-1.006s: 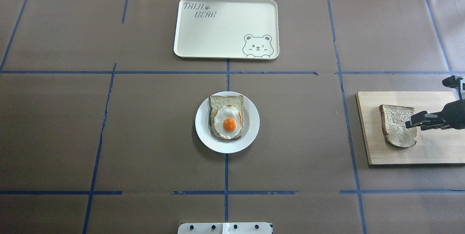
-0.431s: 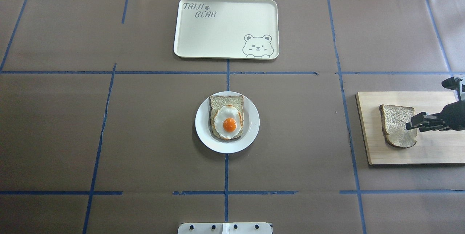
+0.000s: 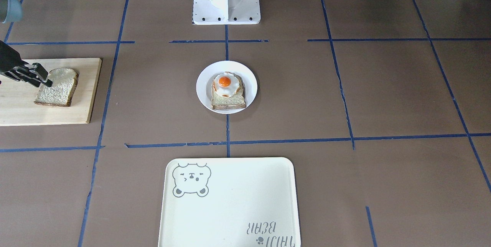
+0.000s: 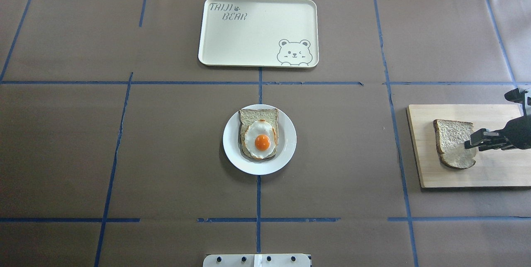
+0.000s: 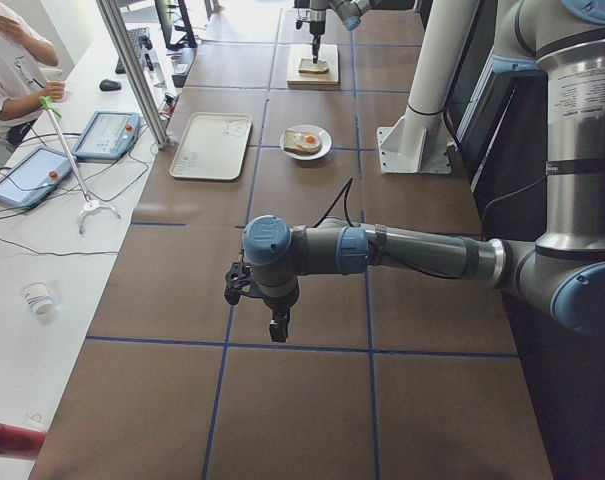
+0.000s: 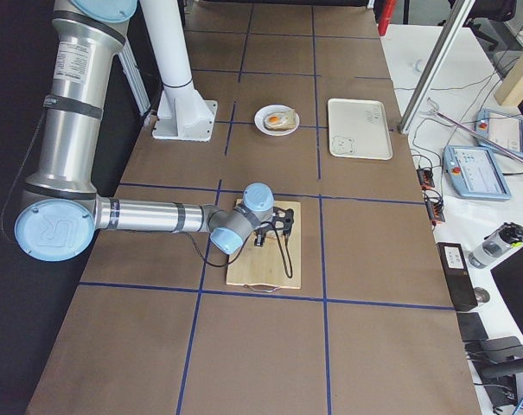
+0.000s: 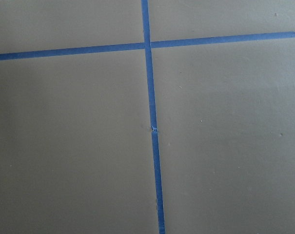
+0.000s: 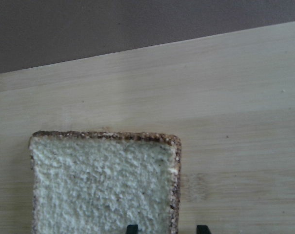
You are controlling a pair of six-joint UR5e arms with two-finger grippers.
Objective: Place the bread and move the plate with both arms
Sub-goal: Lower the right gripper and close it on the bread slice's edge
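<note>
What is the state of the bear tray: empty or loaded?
Empty. The tray shows only its printed bear and lettering; nothing lies on it.

The plate (image 4: 288, 151) sits at the middle of the surface, with a slice of toast (image 4: 253, 115) on it and a fried egg (image 4: 261, 138) on the toast. The tray (image 4: 257, 30) lies beyond it, near the middle of the far edge, well apart. A board (image 4: 498, 167) lies at the right edge, level with the plate, and the bread (image 4: 452, 142) lies on the board's left part. The right arm (image 4: 518, 132) comes in over the right edge, its jaws above the bread's right side. The left arm (image 5: 402, 250) stretches over the surface's left end.
</note>
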